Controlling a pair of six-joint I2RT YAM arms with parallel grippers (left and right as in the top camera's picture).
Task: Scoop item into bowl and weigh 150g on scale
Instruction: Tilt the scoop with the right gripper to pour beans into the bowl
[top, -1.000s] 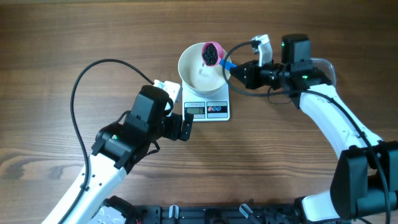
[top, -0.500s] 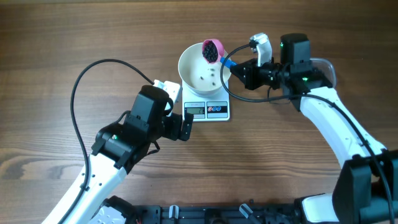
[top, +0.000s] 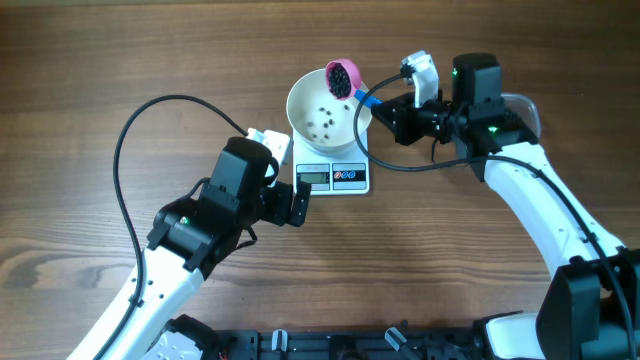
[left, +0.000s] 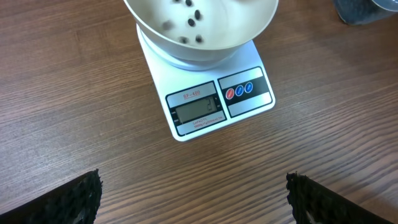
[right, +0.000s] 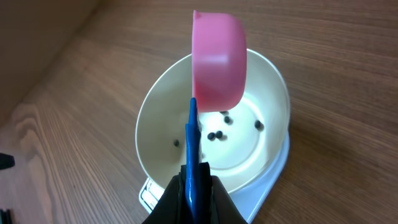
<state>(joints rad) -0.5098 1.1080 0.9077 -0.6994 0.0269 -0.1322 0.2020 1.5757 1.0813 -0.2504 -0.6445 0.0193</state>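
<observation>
The white bowl sits on the white scale, with several black beads scattered on its bottom. My right gripper is shut on the blue handle of a pink scoop. The scoop is tipped on its side over the bowl's far right rim, with dark beads still inside it. In the right wrist view the pink scoop hangs over the bowl. My left gripper stands open over bare wood just in front of the scale, whose display faces it.
A clear plastic tub lies at the right behind my right arm, mostly hidden. A dark mass of beads shows at the top right corner of the left wrist view. A black cable loops over the table at left.
The scoop has tipped further and moved slightly toward the bowl's far rim. More beads have fallen out and now lie on the bowl's bottom. The left arm has not moved.
</observation>
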